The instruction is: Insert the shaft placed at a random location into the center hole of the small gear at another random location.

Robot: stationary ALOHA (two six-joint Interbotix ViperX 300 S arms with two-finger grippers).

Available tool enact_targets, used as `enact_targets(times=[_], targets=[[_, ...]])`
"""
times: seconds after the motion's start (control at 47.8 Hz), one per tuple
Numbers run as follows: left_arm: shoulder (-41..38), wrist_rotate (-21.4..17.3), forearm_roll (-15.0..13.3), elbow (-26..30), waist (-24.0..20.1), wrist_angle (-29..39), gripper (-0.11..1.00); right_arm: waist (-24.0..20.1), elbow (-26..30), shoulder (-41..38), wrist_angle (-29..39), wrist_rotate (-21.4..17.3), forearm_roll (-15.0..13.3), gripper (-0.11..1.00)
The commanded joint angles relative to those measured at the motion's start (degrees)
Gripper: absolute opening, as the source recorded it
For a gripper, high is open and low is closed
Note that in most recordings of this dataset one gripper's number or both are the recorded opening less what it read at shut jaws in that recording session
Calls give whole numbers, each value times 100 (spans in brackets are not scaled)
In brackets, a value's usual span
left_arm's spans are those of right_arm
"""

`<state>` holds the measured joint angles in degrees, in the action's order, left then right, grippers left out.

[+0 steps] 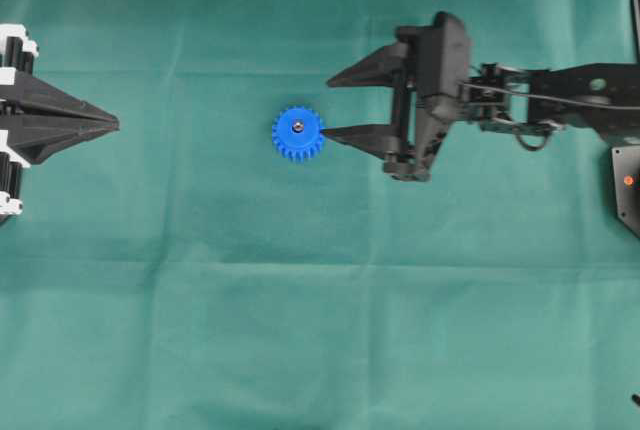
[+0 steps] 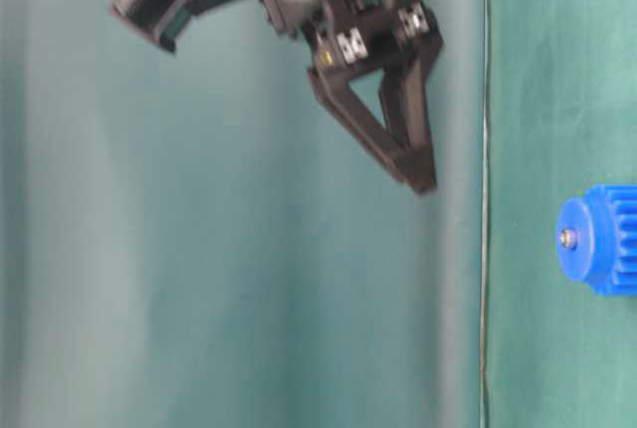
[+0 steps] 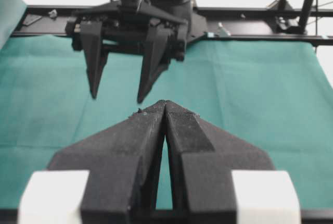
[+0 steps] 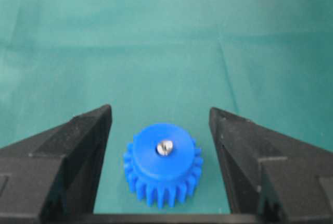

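Gear at the counter's middle, a gripper on either side

The small gear (image 1: 297, 133) lies flat on the counter (image 1: 300, 330), the shaft (image 1: 298, 127) in its center hole; the right gripper (image 1: 328, 106) sits just right of it, the left gripper (image 1: 112, 124) well apart at the left edge.

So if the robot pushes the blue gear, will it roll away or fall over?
Probably neither. The small gear lies flat on the green cloth, so it would likely slide, maybe dragging on the fabric. It looks like stiff plastic, so it shouldn't bend. Its teeth should help the open right gripper grip.
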<state>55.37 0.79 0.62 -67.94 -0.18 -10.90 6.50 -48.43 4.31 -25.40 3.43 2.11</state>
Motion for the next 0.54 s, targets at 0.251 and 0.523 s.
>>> enact_targets(times=[0.251, 0.523], targets=[[-44, 9, 18, 141, -9, -26, 0, -18, -510, 861, 9, 0, 35, 74], [-44, 18, 18, 132, -9, -26, 0, -26, -510, 853, 35, 0, 44, 74]])
